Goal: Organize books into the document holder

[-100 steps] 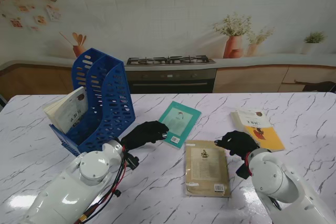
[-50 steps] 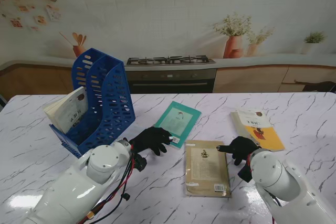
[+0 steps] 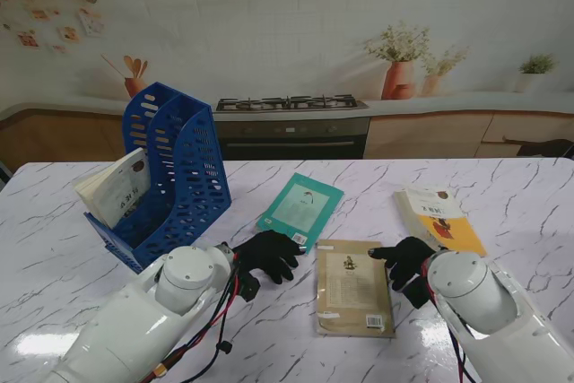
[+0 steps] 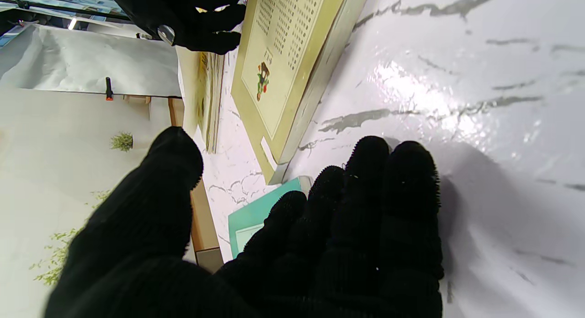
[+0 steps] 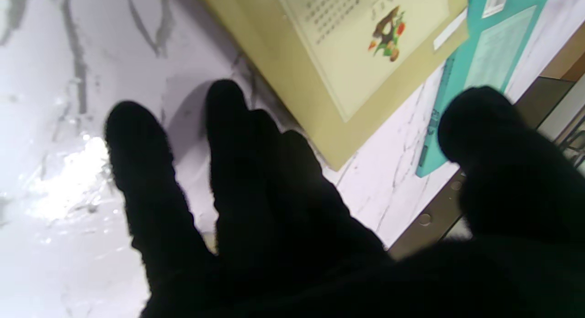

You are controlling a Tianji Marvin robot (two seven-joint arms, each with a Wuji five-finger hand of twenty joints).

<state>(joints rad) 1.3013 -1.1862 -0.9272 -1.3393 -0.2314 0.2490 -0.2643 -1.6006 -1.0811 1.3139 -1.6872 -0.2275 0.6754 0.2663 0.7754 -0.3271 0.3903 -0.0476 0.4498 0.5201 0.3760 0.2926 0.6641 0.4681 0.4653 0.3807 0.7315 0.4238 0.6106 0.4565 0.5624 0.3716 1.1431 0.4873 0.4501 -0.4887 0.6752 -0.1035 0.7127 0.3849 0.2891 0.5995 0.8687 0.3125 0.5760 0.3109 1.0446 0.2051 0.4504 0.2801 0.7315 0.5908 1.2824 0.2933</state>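
Note:
A blue document holder (image 3: 170, 168) stands at the left with one pale book (image 3: 115, 187) leaning in it. A teal book (image 3: 301, 207) lies flat mid-table, a tan book (image 3: 352, 287) nearer to me, and a yellow book (image 3: 439, 219) to the right. My left hand (image 3: 266, 254) hovers open just nearer to me than the teal book's corner, holding nothing; its wrist view shows the teal book (image 4: 256, 217) and tan book (image 4: 292, 57). My right hand (image 3: 405, 262) sits open beside the tan book's right edge (image 5: 365, 66), fingers spread, empty.
The marble table (image 3: 269, 329) ends at a far edge against a kitchen backdrop with a stove (image 3: 291, 123) and plant pots (image 3: 399, 78). Both white forearms rise from the view's near corners.
My left hand has slid right and nearer to me, off the teal book's corner. My right hand has drawn slightly back toward me beside the tan book.

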